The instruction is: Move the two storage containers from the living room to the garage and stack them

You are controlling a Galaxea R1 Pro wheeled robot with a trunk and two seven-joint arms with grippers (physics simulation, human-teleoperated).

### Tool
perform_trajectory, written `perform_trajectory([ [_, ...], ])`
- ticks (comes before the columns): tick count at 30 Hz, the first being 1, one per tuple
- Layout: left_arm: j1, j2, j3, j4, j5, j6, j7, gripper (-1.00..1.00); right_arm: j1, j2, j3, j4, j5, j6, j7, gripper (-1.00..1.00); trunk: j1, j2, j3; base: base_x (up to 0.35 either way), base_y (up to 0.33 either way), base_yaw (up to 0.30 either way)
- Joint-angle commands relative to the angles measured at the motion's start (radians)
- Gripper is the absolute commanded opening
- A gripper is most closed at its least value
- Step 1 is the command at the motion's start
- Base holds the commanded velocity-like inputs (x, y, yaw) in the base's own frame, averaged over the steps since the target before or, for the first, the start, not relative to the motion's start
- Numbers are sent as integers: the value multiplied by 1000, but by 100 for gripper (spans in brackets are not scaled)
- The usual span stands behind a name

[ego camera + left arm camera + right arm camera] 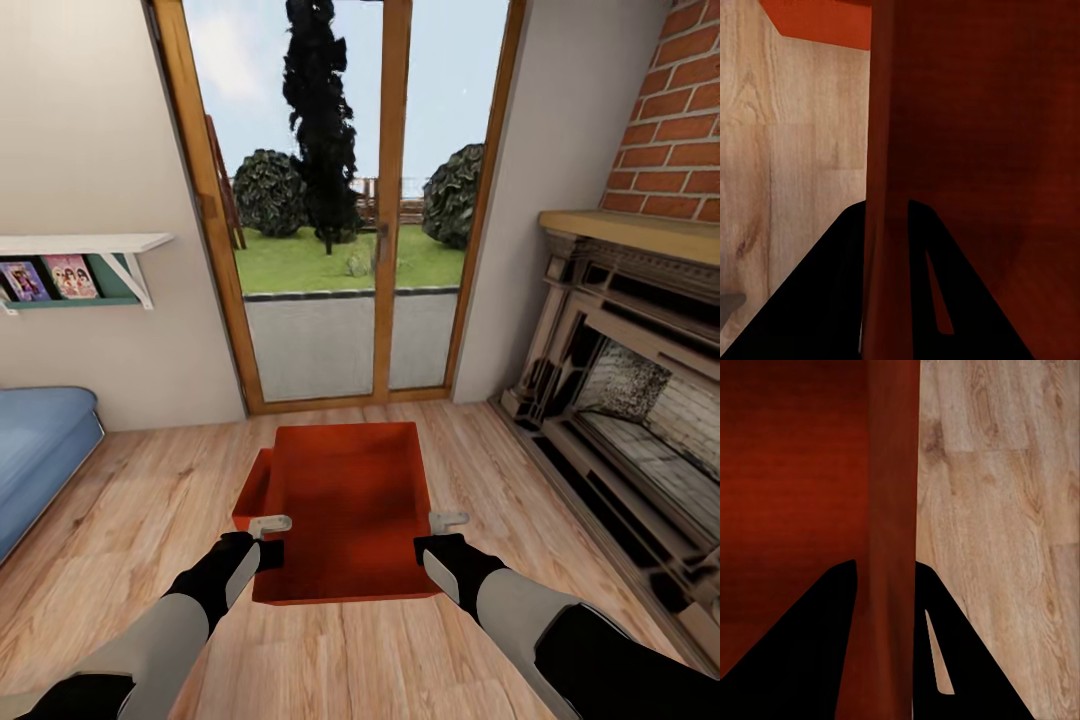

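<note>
**Both tools on the bin walls**

The upper bin [345, 510] sits in the living room, above the wood floor [150, 500], in front of the glass doors [340, 200]. A second bin [252, 497] shows below it at the left. The left tool [268, 537] is clamped on the left wall, the right tool [432, 533] on the right wall. The bin looks stiff and light, but its walls are thin and smooth, so it may slip. Opposite walls at mid-length seem the best hold.
</note>
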Motion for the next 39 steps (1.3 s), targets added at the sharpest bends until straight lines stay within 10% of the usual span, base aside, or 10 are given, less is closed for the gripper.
perform_trajectory([
  [1,0,-1,7,1,-13,8,13,-100,-1,9,-1,-6,30,7,-6,-100,1,-2,-1,0,0,0],
  [39,0,-1,6,-1,-13,7,11,-100,-1,7,-1,-6,30,8,-6,-100,1,-2,45,0,0,0],
])
